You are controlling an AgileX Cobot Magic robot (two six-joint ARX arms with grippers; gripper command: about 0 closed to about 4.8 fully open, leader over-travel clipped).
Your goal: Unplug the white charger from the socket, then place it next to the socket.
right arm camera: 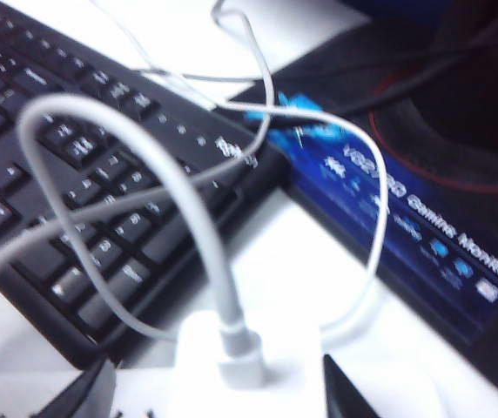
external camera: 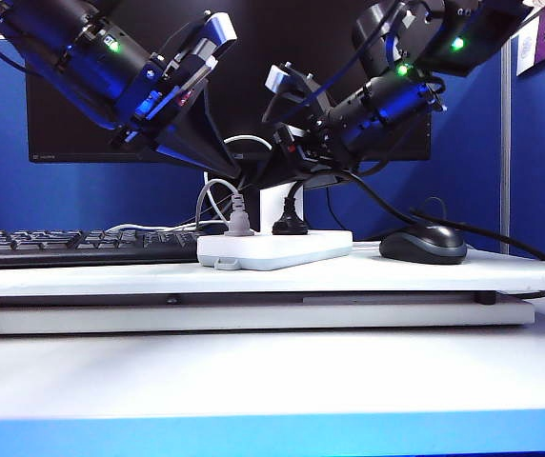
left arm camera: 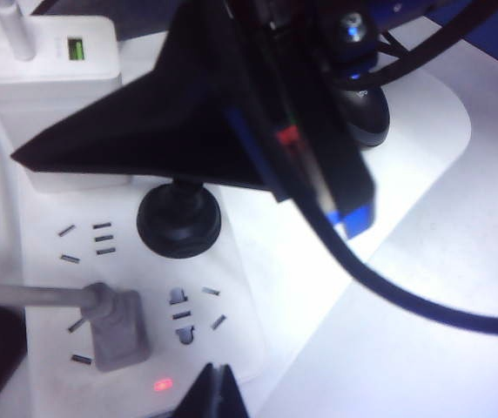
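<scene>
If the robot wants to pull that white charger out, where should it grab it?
Probably by the white charger's flat side faces, coming from above. It stands upright in the socket, cable leaving its top, so the open right gripper straddling it suits. The left gripper hovers over the socket.

Office desk: keyboard (external camera: pixel 72 244), mouse (external camera: pixel 423 245), monitor (right arm camera: pixel 423 235).

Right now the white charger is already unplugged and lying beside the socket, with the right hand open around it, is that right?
Not quite. The left wrist view shows the white charger still plugged into the socket. The right hand is open around it, as you said.
</scene>
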